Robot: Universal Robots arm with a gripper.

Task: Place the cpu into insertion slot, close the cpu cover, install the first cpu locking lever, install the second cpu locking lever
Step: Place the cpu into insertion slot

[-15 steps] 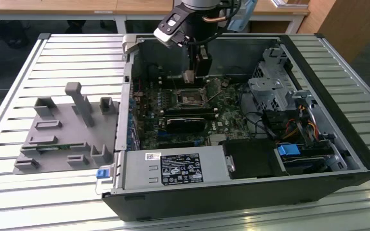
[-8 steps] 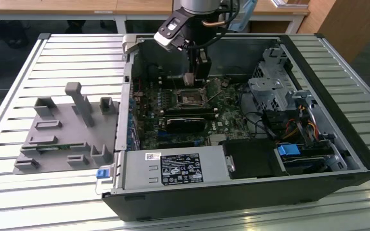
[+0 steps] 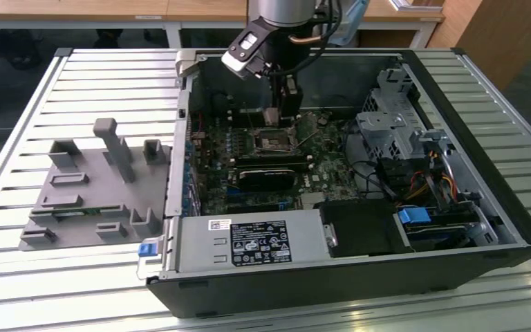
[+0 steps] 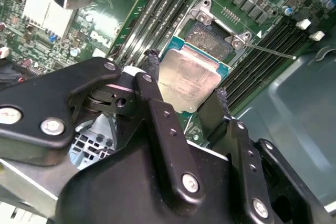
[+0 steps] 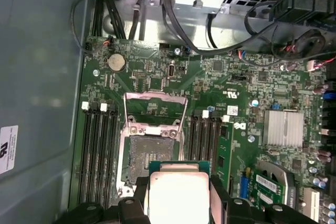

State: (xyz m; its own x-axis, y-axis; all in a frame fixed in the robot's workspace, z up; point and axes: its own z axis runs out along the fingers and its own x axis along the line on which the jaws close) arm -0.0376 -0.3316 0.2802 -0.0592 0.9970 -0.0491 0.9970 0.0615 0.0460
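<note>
**Cpu held over the open socket**

The pincer (image 4: pixel 186 77) is clenched on the cpu (image 4: pixel 191 80), one finger on each of two opposite edges. It holds the cpu above the bare socket (image 5: pixel 149 156), inside the computer case (image 3: pixel 339 294) on the counter (image 3: pixel 90 76). The cpu cover (image 5: pixel 155 96) lies swung open beyond the socket, and in both wrist views the cpu is not yet seated. To place it well, the cpu should be kept level, squared to the socket's edges, and set straight down without sliding across the contacts.
</note>
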